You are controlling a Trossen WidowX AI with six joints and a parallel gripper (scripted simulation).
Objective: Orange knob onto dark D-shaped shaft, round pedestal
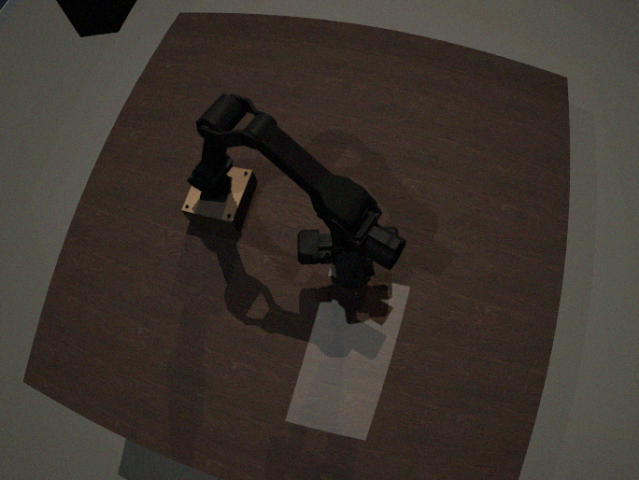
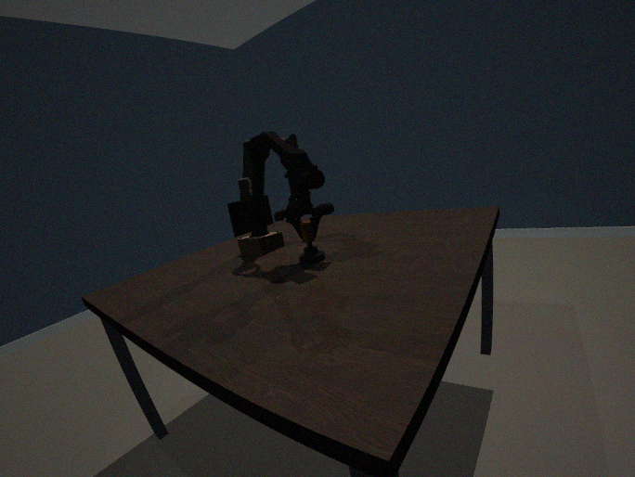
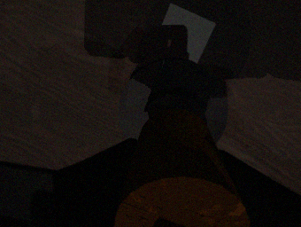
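My gripper (image 2: 306, 223) (image 1: 355, 295) is shut on the orange knob (image 2: 307, 230) (image 3: 179, 201) and holds it upright. The knob hangs straight over the small dark round pedestal (image 2: 312, 255), with a short gap in which the dark shaft (image 2: 309, 247) shows faintly. I cannot tell whether the knob touches the shaft. In the wrist view the knob fills the lower middle, and the greyish pedestal disc (image 3: 129, 107) shows beyond it, partly in shadow. In the overhead view the arm hides both knob and pedestal. The shaft's flat side is not visible.
The scene is dim. The arm's base stands on a tan block (image 1: 240, 191) (image 2: 260, 244) left of the pedestal. A pale rectangular patch (image 1: 340, 392) (image 3: 191, 32) lies on the dark wooden table (image 1: 464, 180) (image 2: 333, 333) just in front of the gripper.
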